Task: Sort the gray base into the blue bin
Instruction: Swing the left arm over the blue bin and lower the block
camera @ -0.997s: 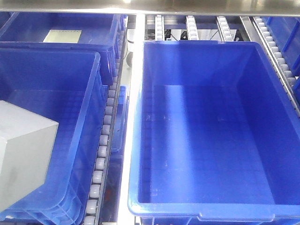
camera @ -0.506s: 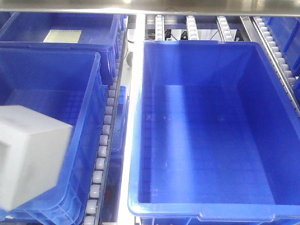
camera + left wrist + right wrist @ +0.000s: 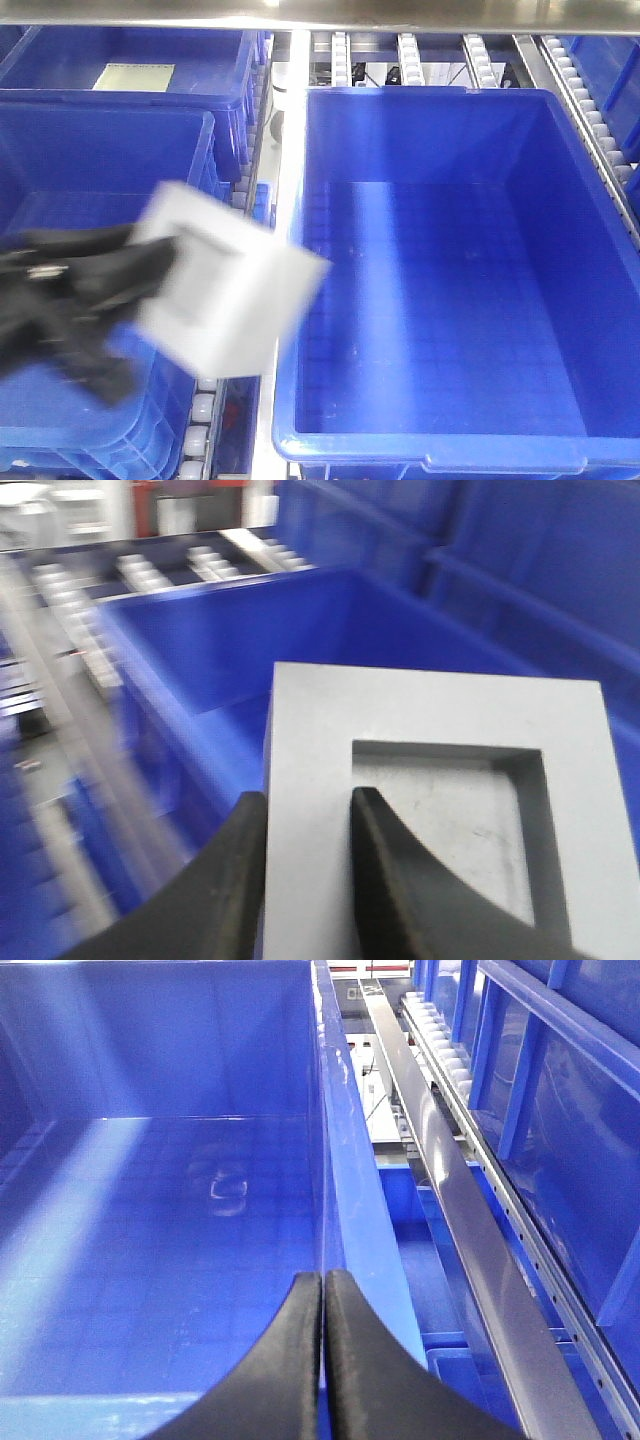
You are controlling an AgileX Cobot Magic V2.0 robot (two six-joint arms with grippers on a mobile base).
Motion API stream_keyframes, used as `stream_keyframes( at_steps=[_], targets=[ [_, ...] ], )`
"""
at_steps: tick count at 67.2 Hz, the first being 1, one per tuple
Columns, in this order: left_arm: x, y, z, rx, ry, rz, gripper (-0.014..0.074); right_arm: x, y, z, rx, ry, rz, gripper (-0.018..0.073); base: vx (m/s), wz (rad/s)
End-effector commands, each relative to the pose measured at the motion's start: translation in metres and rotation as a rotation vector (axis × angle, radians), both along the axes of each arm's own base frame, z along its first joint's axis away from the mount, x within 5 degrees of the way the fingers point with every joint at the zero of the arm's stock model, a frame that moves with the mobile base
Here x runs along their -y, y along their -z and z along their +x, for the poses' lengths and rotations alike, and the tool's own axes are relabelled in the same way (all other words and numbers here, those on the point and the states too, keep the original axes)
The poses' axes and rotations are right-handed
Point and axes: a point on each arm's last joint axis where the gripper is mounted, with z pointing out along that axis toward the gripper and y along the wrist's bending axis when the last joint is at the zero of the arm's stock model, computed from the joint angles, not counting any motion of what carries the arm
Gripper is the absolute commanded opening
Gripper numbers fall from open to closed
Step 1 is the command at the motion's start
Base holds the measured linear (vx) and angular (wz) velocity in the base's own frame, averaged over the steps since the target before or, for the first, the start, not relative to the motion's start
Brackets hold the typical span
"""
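Your left gripper [image 3: 150,272] shows as a black blur at the lower left of the front view. It is clamped on the gray base [image 3: 232,296], which is held in the air.

In the left wrist view, one finger [image 3: 395,880] sits inside the square recess of the base [image 3: 440,730]. The other finger [image 3: 235,880] presses on the outer side, so the gripper [image 3: 310,802] pinches the wall between them.

In the front view the base is left of centre and tilted and blurred, with its recessed face turned toward the gripper. It hangs over the roller strip [image 3: 207,405] between the left-hand bin [image 3: 100,140] and the blue bin [image 3: 430,458]. Its right corner overlaps that bin's left rim.

The blue bin fills the right half of the frame, and only its gridded floor is visible inside. A third bin [image 3: 215,60] at the upper left holds a pale sheet [image 3: 133,77].

Your right gripper [image 3: 322,1295] has its two black fingers pressed together with nothing between them. It sits at the bottom centre of its wrist view, over the bin's rim [image 3: 345,1160].
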Motion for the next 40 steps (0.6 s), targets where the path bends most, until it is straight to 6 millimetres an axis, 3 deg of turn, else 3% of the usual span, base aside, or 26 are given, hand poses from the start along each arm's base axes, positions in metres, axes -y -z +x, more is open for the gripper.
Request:
stream_keyframes(
  at_steps=[1, 13, 22, 40],
  targets=[
    [0.030, -0.021, 0.007, 0.108, 0.041, -0.123, -0.0006, 0.001, -0.004, 0.002, 0.045, 0.004, -0.023, -0.0005, 0.00, 0.00],
    [0.098, -0.011, 0.023, 0.090, 0.145, -0.095, -0.0003, 0.001, -0.004, 0.002, 0.045, 0.004, -0.023, -0.0005, 0.00, 0.00],
    [0.145, 0.001, 0.049, 0.049, 0.169, -0.042, 0.0004, 0.001, -0.004, 0.002, 0.045, 0.004, -0.023, -0.0005, 0.00, 0.00],
    [0.209, 0.032, 0.091, -0.005, 0.194, 0.054, 0.0011, 0.001, -0.004, 0.002, 0.045, 0.004, -0.023, -0.0005, 0.00, 0.00]
  ],
)
